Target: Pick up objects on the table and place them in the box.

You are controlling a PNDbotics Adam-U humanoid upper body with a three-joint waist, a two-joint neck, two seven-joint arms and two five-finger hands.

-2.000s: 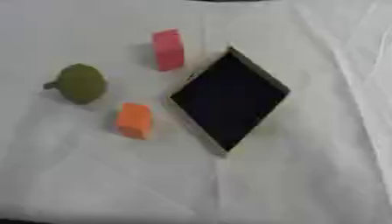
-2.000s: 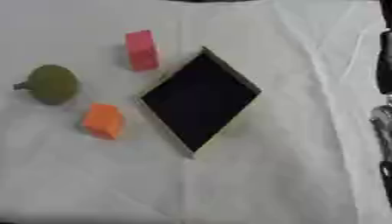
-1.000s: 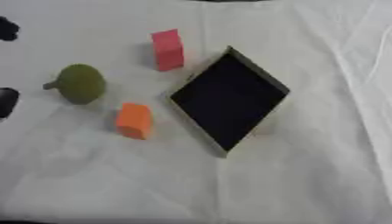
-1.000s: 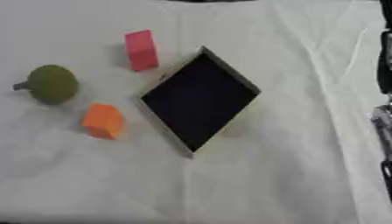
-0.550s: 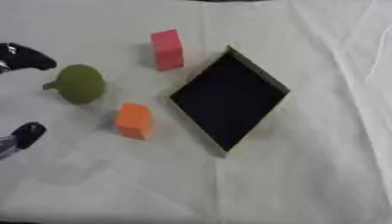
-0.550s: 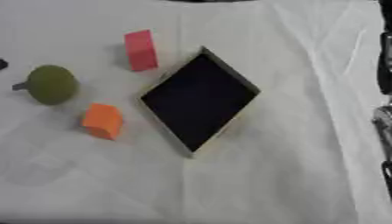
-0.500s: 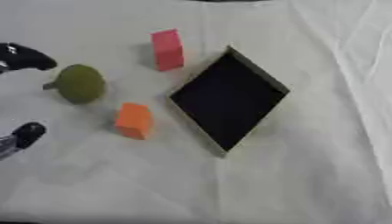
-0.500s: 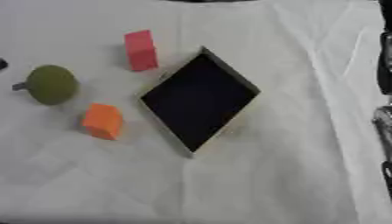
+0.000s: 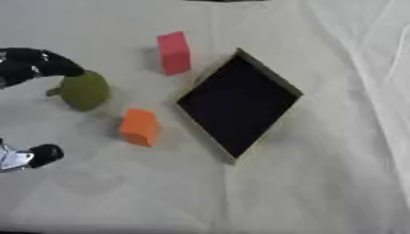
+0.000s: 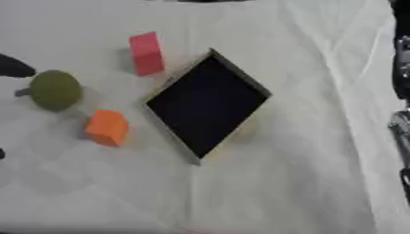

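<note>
An olive-green round object [image 9: 83, 90] with a short stem lies at the left of the white cloth. An orange block [image 9: 140, 127] sits just below and right of it, and a pink block [image 9: 175, 52] stands farther back. The box [image 9: 271, 73], dark inside, is turned like a diamond at the centre. My left hand [image 9: 36, 64] comes in from the left edge, open. One finger tip sits right at the top of the green object, and the thumb [image 9: 41, 154] shows lower down, apart from the blocks. At the right edge, black and silver parts of my right hand [image 10: 402, 59] show.
White creased cloth [image 9: 320, 183] covers the whole table. Open cloth lies in front of the box and to its right.
My left hand has come in from the left edge and spread further toward the green object. The blocks, the green object and the box have stayed put.
</note>
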